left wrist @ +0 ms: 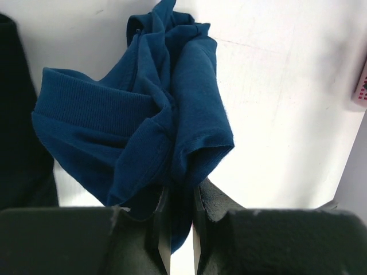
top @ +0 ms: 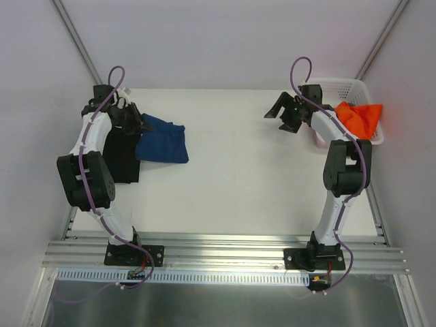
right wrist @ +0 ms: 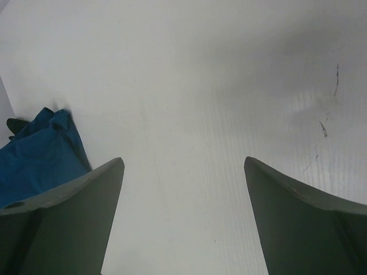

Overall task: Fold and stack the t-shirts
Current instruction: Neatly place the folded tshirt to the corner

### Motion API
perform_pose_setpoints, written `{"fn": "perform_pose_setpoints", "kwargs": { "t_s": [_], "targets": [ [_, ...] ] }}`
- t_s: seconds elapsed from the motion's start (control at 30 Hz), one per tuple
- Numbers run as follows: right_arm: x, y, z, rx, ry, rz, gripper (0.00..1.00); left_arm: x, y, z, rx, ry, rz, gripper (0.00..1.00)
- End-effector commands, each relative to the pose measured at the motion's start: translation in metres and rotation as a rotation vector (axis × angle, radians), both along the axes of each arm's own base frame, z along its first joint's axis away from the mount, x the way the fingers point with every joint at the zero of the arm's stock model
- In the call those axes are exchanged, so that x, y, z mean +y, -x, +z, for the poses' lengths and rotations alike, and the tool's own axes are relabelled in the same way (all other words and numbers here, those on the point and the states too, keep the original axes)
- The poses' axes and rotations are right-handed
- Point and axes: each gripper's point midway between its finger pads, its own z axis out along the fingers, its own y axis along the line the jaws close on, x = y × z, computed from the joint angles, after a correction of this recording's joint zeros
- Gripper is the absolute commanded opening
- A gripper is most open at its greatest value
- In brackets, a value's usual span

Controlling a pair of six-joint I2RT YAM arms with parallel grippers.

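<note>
A navy blue t-shirt (top: 163, 141) lies bunched at the left of the table, partly over a black t-shirt (top: 122, 158) folded beside it. My left gripper (top: 139, 122) is shut on the navy shirt's edge; in the left wrist view the cloth (left wrist: 143, 120) hangs crumpled from the gripper (left wrist: 179, 220), its fingers pinching a fold. My right gripper (top: 281, 114) is open and empty above bare table at the right, as the right wrist view (right wrist: 183, 189) shows; the navy shirt (right wrist: 40, 157) appears at its left edge. An orange t-shirt (top: 359, 117) lies in the basket.
A white lattice basket (top: 340, 87) stands at the back right corner behind the right arm. Walls close in the table at both sides and the back. An aluminium rail runs along the near edge.
</note>
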Motion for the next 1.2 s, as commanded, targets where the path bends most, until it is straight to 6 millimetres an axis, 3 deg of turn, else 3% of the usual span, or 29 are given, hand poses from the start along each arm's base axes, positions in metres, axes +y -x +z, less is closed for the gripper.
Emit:
{"fn": "perform_pose_setpoints", "kwargs": {
  "t_s": [0.0,0.43,1.17],
  "targets": [
    [-0.002,0.003,0.036,-0.088,0.02,0.013,0.9,0.012,0.016,0.043,-0.091,-0.008,-0.006,0.0],
    [0.002,0.005,0.044,-0.105,0.011,0.017,0.9,0.058,0.035,0.068,-0.122,-0.068,0.109,0.0],
    [0.009,0.009,0.037,-0.099,-0.002,0.026,0.9,0.132,0.029,0.063,-0.082,-0.171,0.313,0.0]
  ]
}}
